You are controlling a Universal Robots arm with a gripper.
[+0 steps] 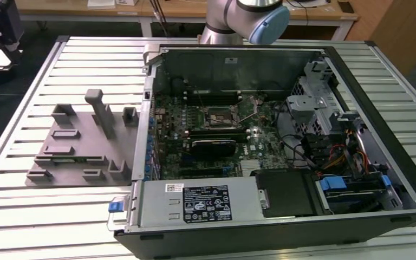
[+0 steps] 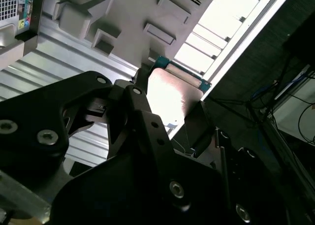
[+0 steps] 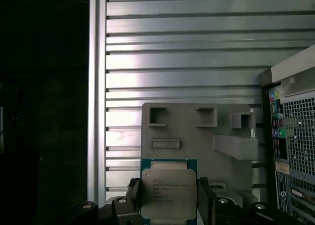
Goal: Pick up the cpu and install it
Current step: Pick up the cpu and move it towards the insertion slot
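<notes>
The cpu (image 3: 167, 189), a flat square chip with a silvery top and a green rim, sits between my gripper's (image 3: 168, 198) two black fingers (image 3: 133, 193), which are shut on its opposite edges. In the second wrist view the cpu (image 2: 170, 89) shows at an angle, bright metal with a green edge, held above the grey holder tray (image 2: 123, 18). That tray (image 3: 197, 131) lies just beyond the chip on the slatted table. In the exterior view the motherboard's cpu socket (image 1: 222, 115) stands uncovered in the open computer case, its retaining frame raised.
The open computer case (image 1: 280, 141) lies on the slatted metal table (image 1: 85, 59), with the grey holder tray (image 1: 78, 146) to the exterior view's left. The case's rear panel (image 3: 293, 146) stands close beside the tray. My arm (image 1: 244, 19) rises behind the case.
</notes>
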